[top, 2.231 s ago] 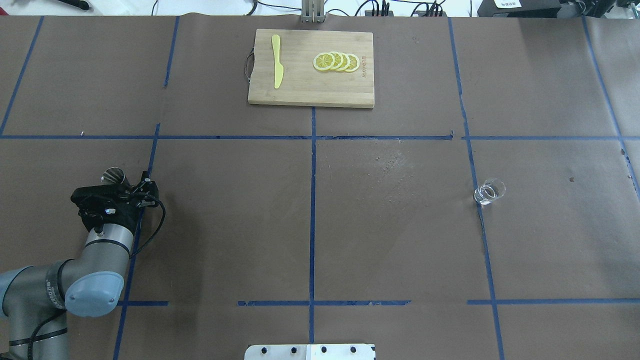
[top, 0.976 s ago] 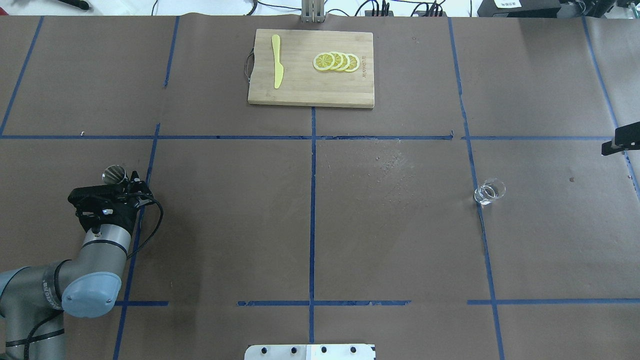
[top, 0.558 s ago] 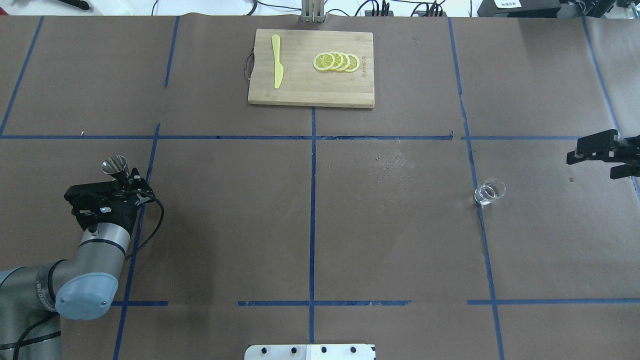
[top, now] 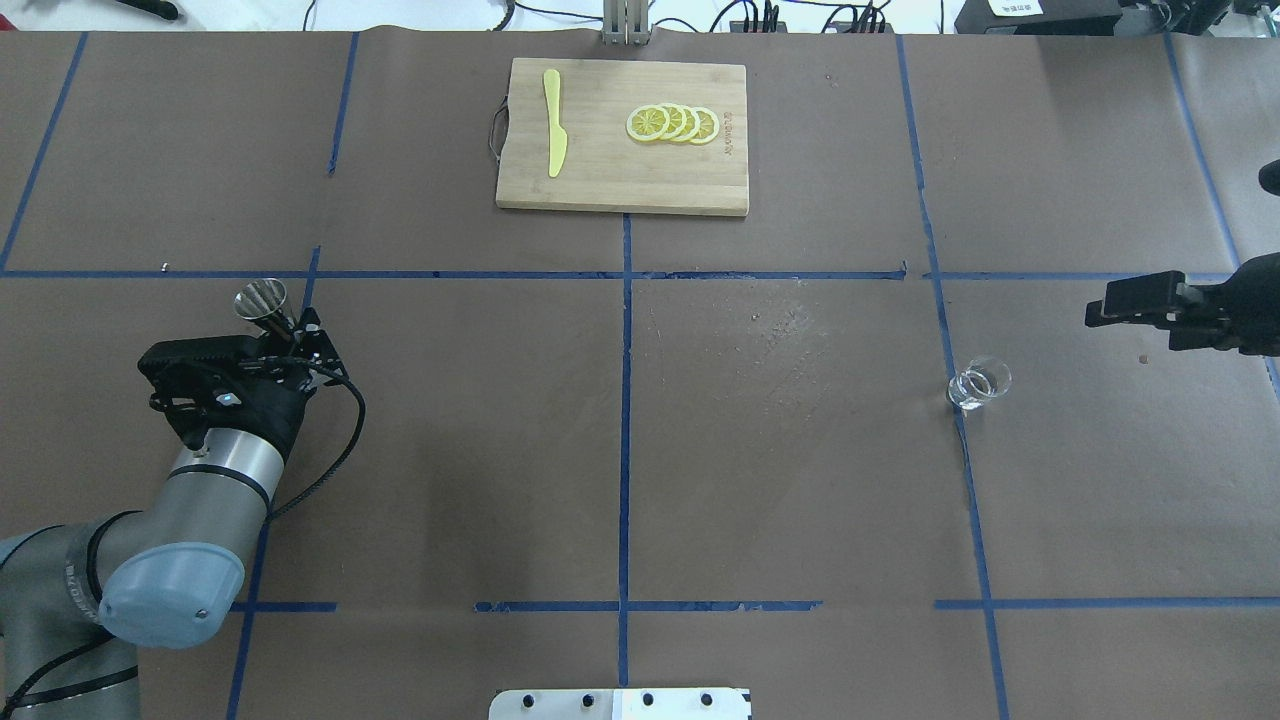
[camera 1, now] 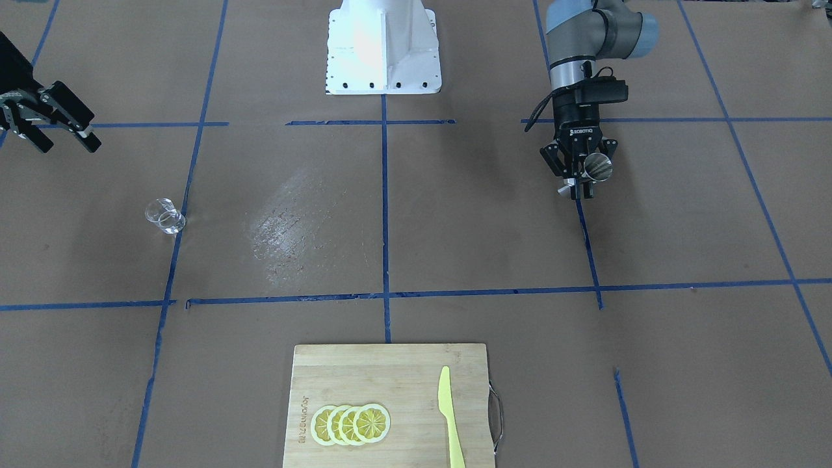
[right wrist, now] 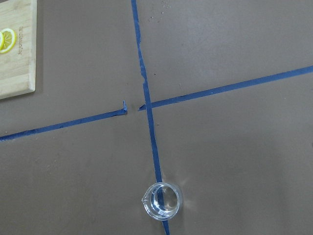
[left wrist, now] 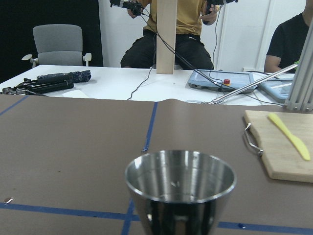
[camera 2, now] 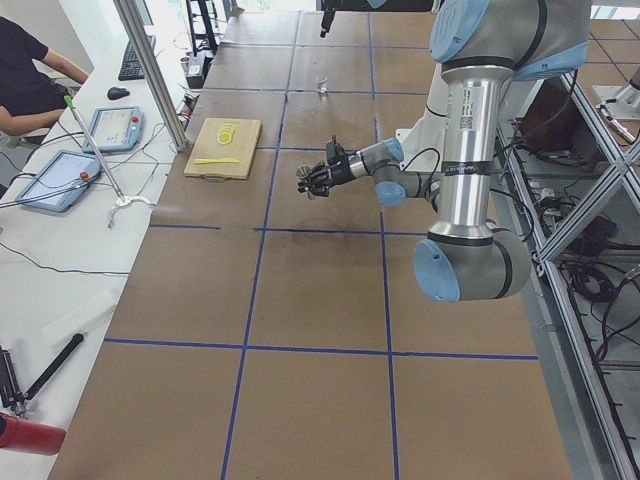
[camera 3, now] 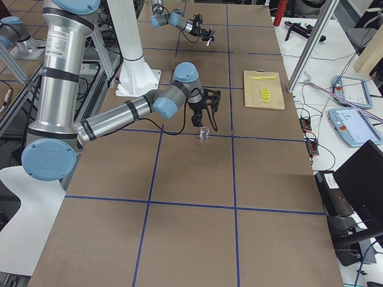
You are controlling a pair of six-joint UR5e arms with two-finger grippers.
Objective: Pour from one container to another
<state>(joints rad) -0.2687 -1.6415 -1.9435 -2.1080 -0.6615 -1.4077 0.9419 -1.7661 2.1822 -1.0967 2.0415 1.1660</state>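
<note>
My left gripper point(top: 283, 327) is shut on the narrow middle of a small double-ended steel cup point(top: 261, 298), which it holds upright above the table's left part. The cup fills the bottom of the left wrist view point(left wrist: 180, 188); I cannot tell what is inside it. From the front it point(camera 1: 597, 166) sits between the black fingers point(camera 1: 572, 183). A small clear glass beaker point(top: 978, 385) stands on a blue tape line at the right, also in the right wrist view point(right wrist: 161, 200). My right gripper point(top: 1128, 312) hovers open, farther right and a little beyond the beaker, with nothing in it point(camera 1: 60, 138).
A wooden cutting board point(top: 600, 180) lies at the far middle with a yellow plastic knife point(top: 553, 122) and several lemon slices point(top: 672, 123). A pale scuffed patch point(top: 780, 335) marks the paper between the arms. People sit at a white desk beyond the table's far edge.
My left gripper has lifted the steel cup and carried it away from the robot and slightly right. My right arm came in from the right edge and moved left toward the beaker.
</note>
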